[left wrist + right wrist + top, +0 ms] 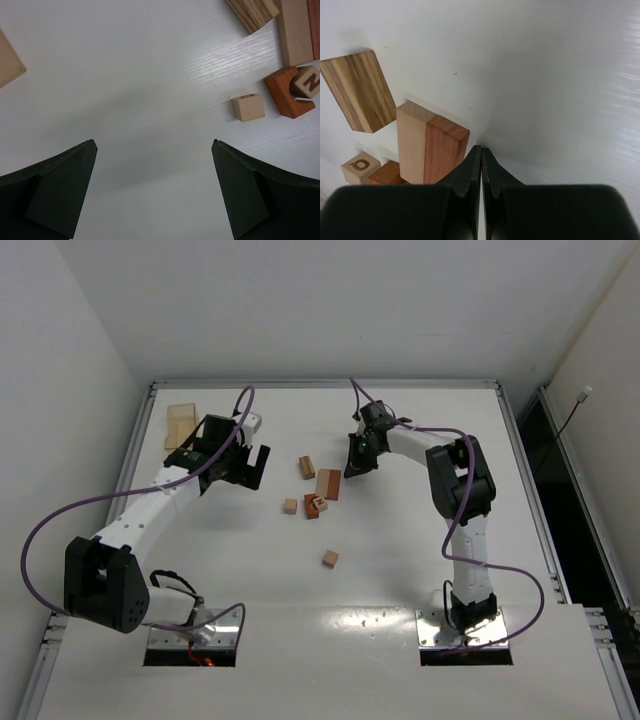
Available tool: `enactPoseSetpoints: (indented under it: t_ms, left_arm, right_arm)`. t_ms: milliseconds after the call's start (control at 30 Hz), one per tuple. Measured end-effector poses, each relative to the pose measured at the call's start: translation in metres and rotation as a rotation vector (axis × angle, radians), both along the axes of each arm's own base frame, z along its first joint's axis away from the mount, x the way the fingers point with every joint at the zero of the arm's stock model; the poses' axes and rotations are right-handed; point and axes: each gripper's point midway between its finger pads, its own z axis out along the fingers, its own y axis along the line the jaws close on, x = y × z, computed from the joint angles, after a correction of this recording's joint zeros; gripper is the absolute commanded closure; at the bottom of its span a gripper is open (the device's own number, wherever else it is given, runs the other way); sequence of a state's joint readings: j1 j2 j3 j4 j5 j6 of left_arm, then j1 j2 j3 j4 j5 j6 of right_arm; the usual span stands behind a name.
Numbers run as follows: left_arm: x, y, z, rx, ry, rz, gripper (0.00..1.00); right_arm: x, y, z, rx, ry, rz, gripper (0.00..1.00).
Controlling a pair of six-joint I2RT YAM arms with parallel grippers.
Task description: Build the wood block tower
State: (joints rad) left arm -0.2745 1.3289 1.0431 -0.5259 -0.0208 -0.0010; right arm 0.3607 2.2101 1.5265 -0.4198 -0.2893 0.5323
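The wood blocks lie loose mid-table: a striped bar [306,467], a tan and a reddish bar side by side [328,483], a reddish notched block [311,508] with a letter cube [308,82] in its notch, a small tan cube [290,506] and a lone cube [330,558]. No upright tower is in view. My left gripper [250,468] is open and empty, left of the cluster; its wrist view shows the tan cube [248,107] ahead to the right. My right gripper [352,468] is shut and empty, its tips [480,148] right beside the reddish bar [442,150].
A flat pale wooden tray [181,425] lies at the back left; its corner shows in the left wrist view [7,60]. The table's raised rails [515,440] run along the sides and back. Purple cables loop over both arms.
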Motion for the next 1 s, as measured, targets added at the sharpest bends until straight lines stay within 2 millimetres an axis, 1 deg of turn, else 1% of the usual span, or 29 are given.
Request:
enactPoseSetpoints:
  t_ms: [300,567,600,733,800,833,867,900,1000]
  left_arm:
    - [0.0,0.0,0.0,0.002,0.0,0.001,0.01]
    - [0.0,0.0,0.0,0.001,0.0,0.002,0.01]
    - [0.0,0.0,0.0,0.001,0.0,0.002,0.01]
    - [0.0,0.0,0.0,0.001,0.0,0.001,0.01]
    - [0.0,0.0,0.0,-0.001,0.001,0.0,0.01]
    - [0.0,0.0,0.0,-0.002,0.001,-0.002,0.01]
    - [0.0,-0.001,0.0,-0.005,0.002,-0.005,0.01]
    - [-0.001,-0.002,-0.001,-0.009,0.004,-0.01,0.01]
    - [-0.003,-0.008,-0.001,-0.025,0.012,-0.041,0.01]
  right_arm:
    - [0.0,0.011,0.0,0.014,0.005,0.008,1.0]
    - [0.002,0.013,0.0,0.02,0.006,0.008,1.0]
    - [0.002,0.012,0.0,0.02,0.006,0.008,0.99]
    - [0.003,0.009,0.0,0.019,0.003,0.003,0.88]
    - [0.0,0.004,0.001,0.003,-0.006,0.003,0.85]
    - [-0.003,-0.003,0.002,-0.009,-0.007,0.0,0.85]
    - [-0.008,-0.013,0.002,-0.025,-0.004,-0.008,0.82]
    - [-0.013,-0.024,0.002,-0.045,0.006,-0.018,0.82]
    - [-0.024,-0.061,0.007,-0.097,0.023,-0.047,0.76]
